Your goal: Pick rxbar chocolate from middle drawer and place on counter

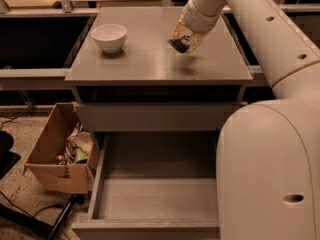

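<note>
One rxbar chocolate point(178, 45), one white bowl point(109, 36), one open middle drawer point(155, 198), one cardboard box point(47, 156). Gripper point(184, 40) releasing bar, just above counter point(150, 61). Bar: dark wrapper, only lower end showing under gripper; long axis unclear. Bowl left of gripper, well apart. Drawer far below, nearer camera.

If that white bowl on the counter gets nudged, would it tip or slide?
Likely slides: the white bowl sits low and wide on the smooth counter. Looks ceramic, so probably breakable if pushed off. The gripper, releasing the rxbar chocolate above the counter's right side, is clear of it.
</note>
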`<state>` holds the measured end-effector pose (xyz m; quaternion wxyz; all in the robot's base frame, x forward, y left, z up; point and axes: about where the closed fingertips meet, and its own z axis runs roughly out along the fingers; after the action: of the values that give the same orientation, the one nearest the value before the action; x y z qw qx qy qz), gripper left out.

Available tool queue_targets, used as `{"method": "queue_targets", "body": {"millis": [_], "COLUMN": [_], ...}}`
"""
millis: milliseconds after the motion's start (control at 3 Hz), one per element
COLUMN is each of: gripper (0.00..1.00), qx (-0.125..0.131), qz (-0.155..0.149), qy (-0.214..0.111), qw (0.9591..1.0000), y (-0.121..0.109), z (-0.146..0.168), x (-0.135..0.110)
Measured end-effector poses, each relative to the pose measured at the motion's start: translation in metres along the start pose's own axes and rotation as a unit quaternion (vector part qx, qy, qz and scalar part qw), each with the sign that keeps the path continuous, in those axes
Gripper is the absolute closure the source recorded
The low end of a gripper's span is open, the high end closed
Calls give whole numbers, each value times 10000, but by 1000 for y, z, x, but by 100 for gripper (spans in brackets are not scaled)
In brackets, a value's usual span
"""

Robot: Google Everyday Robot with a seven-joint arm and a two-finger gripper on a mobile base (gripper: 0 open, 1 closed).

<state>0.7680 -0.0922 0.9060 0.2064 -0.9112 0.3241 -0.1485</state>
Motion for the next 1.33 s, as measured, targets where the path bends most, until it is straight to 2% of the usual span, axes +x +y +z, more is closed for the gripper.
{"method": "queue_targets", "body": {"millis": [667,1000,1333], "gripper": [4,0,0], "qx": [0,66,662], "qz": [0,4,43], "qy": [0,-21,-211], "qw": [10000,10000,9976], "y": [0,0,2], "z": [0,-4,-38], "x": [0,-1,-7]}}
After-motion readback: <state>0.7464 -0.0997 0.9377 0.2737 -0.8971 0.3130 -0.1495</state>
